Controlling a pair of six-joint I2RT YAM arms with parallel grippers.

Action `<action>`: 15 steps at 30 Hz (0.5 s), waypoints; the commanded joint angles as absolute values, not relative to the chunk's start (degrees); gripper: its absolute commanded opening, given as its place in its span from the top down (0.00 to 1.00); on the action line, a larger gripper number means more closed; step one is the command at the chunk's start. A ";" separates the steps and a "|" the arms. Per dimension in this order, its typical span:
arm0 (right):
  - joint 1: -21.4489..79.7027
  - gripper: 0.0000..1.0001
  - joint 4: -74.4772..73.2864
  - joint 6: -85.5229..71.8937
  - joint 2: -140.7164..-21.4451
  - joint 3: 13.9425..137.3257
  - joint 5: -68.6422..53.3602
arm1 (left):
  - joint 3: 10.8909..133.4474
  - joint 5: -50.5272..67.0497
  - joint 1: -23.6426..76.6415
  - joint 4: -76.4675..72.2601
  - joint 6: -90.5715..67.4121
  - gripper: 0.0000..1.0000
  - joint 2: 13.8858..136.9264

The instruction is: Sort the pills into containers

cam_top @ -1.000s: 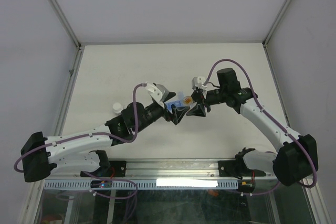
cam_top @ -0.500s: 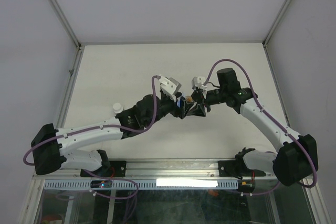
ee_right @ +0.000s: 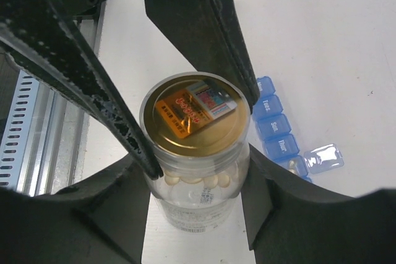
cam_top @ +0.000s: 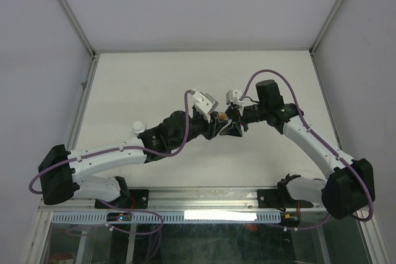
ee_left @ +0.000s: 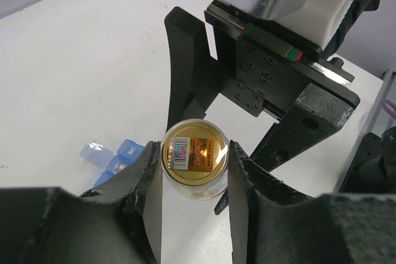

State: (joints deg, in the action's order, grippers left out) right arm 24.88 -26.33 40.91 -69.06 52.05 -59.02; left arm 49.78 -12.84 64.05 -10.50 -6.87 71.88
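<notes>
White desk (cam_top: pixel 154 78) below; left hand (ee_left: pixel 194 162) and right hand (ee_right: pixel 195 193) both clamp the bottle (ee_right: pixel 195 112). Seemingly a handover; next, one hand must let go before pills (ee_right: pixel 185 180) get tipped into the containers (ee_right: pixel 275 125).

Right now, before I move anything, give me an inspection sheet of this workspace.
Surface: white table, plain and matte.
Job's things: blue pill organizer lies flat on the table under the arms, the lid second from one end open; pills show inside the clear bottle.
Clutter: small white-capped bottle on the table beside the left arm.
Grippers: left gripper and right gripper both grip the clear bottle, coming at it from opposite directions.
Cables: purple cable loops along each arm, away from the bottle.
Surroundings: pale walls on all sides; metal frame rail along the near edge.
</notes>
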 commanded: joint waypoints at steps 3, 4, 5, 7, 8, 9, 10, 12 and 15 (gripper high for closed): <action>24.79 0.67 -24.62 40.38 -67.76 53.44 -60.54 | 48.38 -9.98 63.91 -14.16 -3.28 1.00 68.79; 24.79 0.55 -24.31 40.16 -67.69 53.35 -60.62 | 48.15 -10.09 63.83 -14.17 -3.30 1.00 68.61; 24.74 0.47 -24.19 39.93 -67.61 53.33 -60.56 | 47.90 -10.19 63.75 -14.15 -3.33 1.00 68.37; 24.63 0.24 -24.05 39.66 -67.58 53.34 -60.62 | 47.35 -10.43 63.43 -14.17 -3.59 1.00 67.85; 24.58 0.16 -23.96 39.52 -67.55 53.30 -60.64 | 47.01 -10.63 63.19 -14.15 -3.65 1.00 67.54; 24.45 0.10 -23.84 39.32 -67.54 53.33 -60.67 | 46.70 -10.82 62.93 -14.14 -3.80 1.00 67.24; 24.25 0.06 -23.78 39.21 -67.49 53.28 -60.77 | 46.27 -11.00 62.59 -13.93 -4.07 1.00 66.85; 23.92 0.01 -23.65 38.98 -67.35 53.35 -60.99 | 45.34 -11.00 61.69 -13.76 -4.61 1.00 65.96; 23.28 0.00 -23.31 38.48 -66.92 53.30 -61.54 | 43.47 -11.69 60.18 -13.36 -5.42 1.00 64.51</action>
